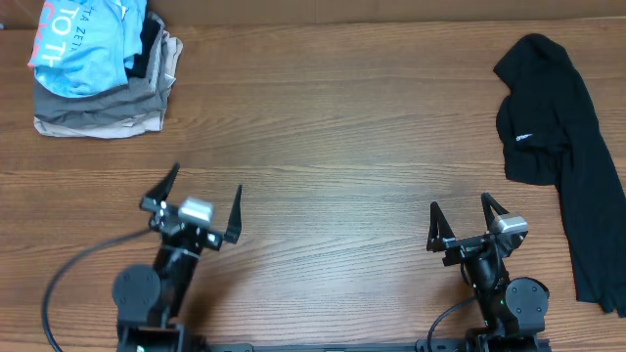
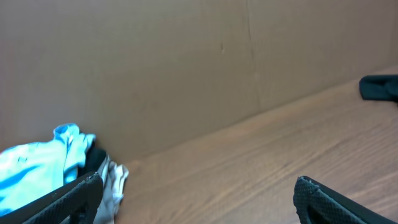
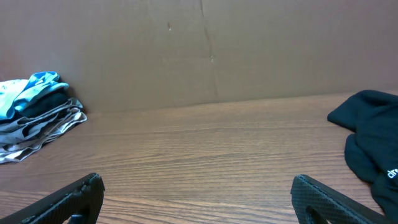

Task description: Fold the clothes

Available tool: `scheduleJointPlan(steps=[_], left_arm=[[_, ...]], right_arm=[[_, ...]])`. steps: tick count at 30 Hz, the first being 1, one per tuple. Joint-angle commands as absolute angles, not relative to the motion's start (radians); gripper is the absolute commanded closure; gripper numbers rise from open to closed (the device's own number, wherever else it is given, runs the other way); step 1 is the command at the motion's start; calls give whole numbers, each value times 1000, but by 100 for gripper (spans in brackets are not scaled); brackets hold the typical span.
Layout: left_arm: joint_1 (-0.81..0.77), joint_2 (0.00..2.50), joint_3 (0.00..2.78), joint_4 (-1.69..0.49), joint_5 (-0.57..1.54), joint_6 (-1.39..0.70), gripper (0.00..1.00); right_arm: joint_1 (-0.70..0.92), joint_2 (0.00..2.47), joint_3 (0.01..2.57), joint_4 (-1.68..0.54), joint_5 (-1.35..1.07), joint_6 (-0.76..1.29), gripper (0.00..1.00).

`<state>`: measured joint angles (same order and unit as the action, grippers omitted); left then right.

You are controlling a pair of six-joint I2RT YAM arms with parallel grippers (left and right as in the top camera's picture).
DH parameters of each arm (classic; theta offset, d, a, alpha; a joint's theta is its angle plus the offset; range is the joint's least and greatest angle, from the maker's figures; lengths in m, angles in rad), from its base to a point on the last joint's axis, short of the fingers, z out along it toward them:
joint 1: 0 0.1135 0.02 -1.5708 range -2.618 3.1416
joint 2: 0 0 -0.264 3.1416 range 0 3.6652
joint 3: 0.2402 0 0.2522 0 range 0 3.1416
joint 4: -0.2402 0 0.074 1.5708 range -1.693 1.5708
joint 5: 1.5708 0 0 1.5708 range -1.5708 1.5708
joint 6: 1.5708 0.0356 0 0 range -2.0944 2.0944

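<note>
A light-blue T-shirt [image 1: 83, 44] with pale lettering tops a folded stack at the table's far left corner; it also shows in the left wrist view [image 2: 31, 171] and the right wrist view [image 3: 28, 90]. A black garment [image 1: 562, 137] with a small white logo lies crumpled along the right edge, seen too in the right wrist view [image 3: 373, 137] and as a dark strip [image 2: 379, 87] in the left wrist view. My left gripper [image 1: 205, 200] stands open near the front left, nothing between its fingers. My right gripper [image 1: 460, 217] stands open at the front right, left of the black garment.
Under the blue shirt are folded grey and beige garments [image 1: 108, 112]. A brown cardboard wall [image 3: 199, 50] backs the wooden table [image 1: 333, 137]. A black cable [image 1: 68, 279] loops by the left arm's base.
</note>
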<state>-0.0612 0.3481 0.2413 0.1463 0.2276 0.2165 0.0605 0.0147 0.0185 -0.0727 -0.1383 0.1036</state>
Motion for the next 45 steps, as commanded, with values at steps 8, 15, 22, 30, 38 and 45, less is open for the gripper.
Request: scheduleJointPlan(steps=[8, 15, 22, 30, 38, 45], left_arm=[[-23, 43, 12, 124, 203, 184, 0], [-10, 3, 5, -60, 203, 175, 0], [-11, 3, 5, -57, 199, 142, 0], [-11, 4, 5, -57, 199, 142, 0], [-11, 4, 5, -57, 199, 142, 0], [-11, 4, 5, -57, 200, 142, 0]], right_arm=[[64, 3, 8, -69, -131, 101, 0], [64, 3, 8, -69, -131, 101, 0], [64, 3, 8, -69, -131, 101, 0], [64, 3, 8, -69, -131, 101, 0], [64, 3, 8, -69, -131, 101, 0], [64, 3, 8, -69, -131, 101, 0]])
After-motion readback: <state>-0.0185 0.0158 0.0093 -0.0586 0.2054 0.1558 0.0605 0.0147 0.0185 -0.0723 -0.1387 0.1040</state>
